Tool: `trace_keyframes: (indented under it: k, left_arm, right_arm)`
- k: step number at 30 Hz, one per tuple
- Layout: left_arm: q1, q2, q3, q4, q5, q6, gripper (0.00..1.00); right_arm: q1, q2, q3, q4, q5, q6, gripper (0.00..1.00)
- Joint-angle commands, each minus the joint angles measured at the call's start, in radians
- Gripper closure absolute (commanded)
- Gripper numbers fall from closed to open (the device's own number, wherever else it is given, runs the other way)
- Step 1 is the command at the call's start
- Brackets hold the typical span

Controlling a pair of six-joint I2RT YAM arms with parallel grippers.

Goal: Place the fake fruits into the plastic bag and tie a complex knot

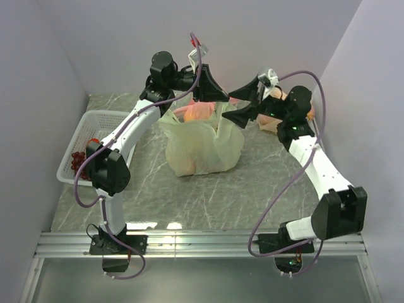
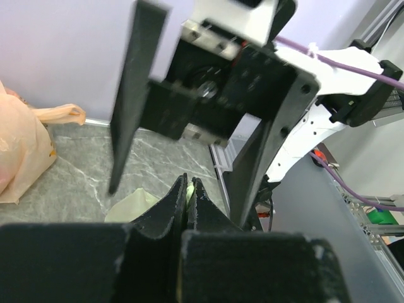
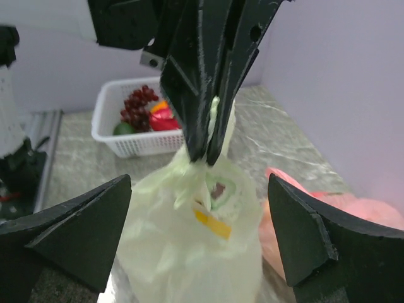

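Pale lavender walls closed in the workspace at the back and on both sides. The table had a grey marble-patterned top with white veins, and an aluminium rail ran along its near edge, where bright patches of light glared off the surface.

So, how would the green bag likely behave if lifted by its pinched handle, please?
Probably floppy: the plastic bag is thin and crinkled, its handle bunched in the left gripper. Likely to sag bottom-heavy, since fake fruits show through low down.
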Motion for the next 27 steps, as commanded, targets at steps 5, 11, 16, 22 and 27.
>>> trace_keyframes:
  k: [5,11,16,22,27]
  left_arm:
    - [-0.015,-0.006,0.046,0.040,-0.001,0.011,1.00]
    - [-0.027,-0.017,0.024,0.078,-0.010,0.003,1.00]
    - [-0.029,-0.011,0.050,0.097,-0.041,-0.017,1.00]
    - [-0.033,-0.021,0.015,0.114,-0.070,-0.005,0.99]
    - [-0.033,-0.021,0.015,0.092,-0.089,0.008,1.00]
  right_arm:
    - [0.075,0.137,0.005,0.270,0.144,0.193,0.09]
    - [0.112,0.252,0.002,0.424,0.184,0.288,0.34]
    - [0.116,0.306,-0.073,0.508,0.203,0.348,0.53]
    - [0.125,0.375,-0.144,0.548,0.238,0.395,0.57]
    - [0.122,0.426,-0.185,0.573,0.266,0.403,0.66]
